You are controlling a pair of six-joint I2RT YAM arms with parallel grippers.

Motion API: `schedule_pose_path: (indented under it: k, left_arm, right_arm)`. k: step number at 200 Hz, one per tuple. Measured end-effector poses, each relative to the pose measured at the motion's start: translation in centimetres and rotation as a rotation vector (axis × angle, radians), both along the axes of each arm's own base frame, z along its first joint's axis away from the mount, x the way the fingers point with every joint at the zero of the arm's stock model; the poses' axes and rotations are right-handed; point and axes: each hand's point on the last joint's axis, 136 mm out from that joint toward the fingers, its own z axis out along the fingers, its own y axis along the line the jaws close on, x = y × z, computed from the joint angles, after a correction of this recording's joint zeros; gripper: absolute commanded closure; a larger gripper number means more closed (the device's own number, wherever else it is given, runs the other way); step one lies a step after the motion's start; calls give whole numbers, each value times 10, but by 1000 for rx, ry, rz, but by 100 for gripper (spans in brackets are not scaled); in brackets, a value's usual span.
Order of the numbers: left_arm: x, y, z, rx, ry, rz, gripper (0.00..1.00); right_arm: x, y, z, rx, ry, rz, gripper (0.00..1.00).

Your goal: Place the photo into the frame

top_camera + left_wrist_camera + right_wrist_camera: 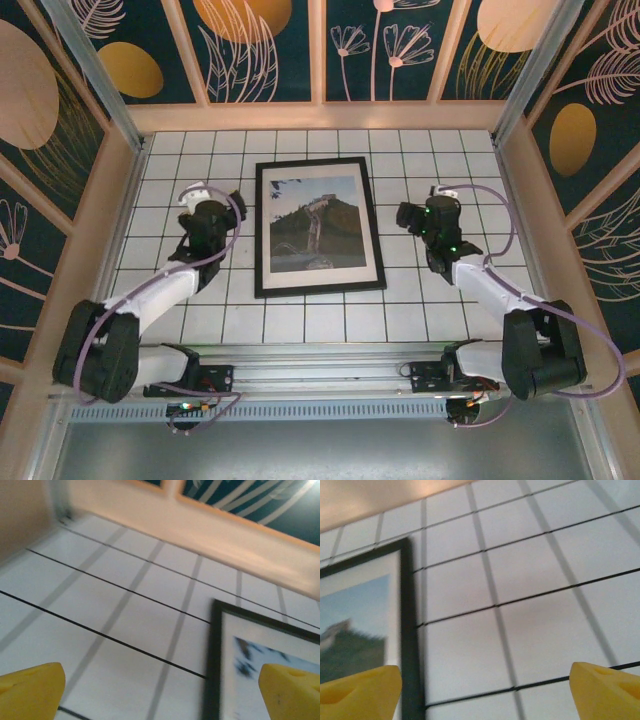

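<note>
Photo seated in frame, flat on the table between the two pincers.
The photo lies inside the black frame at the centre of the tiled table. The left gripper is at the frame's left edge and the right gripper at its right edge, both with fingers wide apart and holding nothing.

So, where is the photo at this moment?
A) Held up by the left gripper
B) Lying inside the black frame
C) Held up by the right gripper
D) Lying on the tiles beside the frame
B: the photo lies flat within the frame, whose black border runs all around it, while the left gripper and the right gripper are open at either side, holding nothing.
</note>
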Motion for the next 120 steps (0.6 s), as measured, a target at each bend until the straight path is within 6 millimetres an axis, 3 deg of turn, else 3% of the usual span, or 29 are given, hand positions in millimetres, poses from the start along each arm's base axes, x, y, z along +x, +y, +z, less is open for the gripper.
schedule_pose_path:
  k: [12, 34, 62, 89, 120]
  left_arm:
    - [-13, 19, 1, 62, -20, 69, 1]
    - [-36, 52, -8, 147, -25, 172, 1]
    - [-55, 84, -25, 232, -16, 250, 1]
    - [-54, 94, -44, 292, 18, 267, 1]
    - [-42, 89, -51, 322, 15, 212, 1]
  right_arm:
    - [2, -20, 0, -53, -29, -59, 1]
    - [-3, -53, -6, -138, -57, -170, 1]
    - [-8, -75, -20, -196, -76, -241, 1]
    - [-7, -78, -34, -238, -81, -240, 1]
    - [-7, -78, -42, -271, -112, -223, 1]
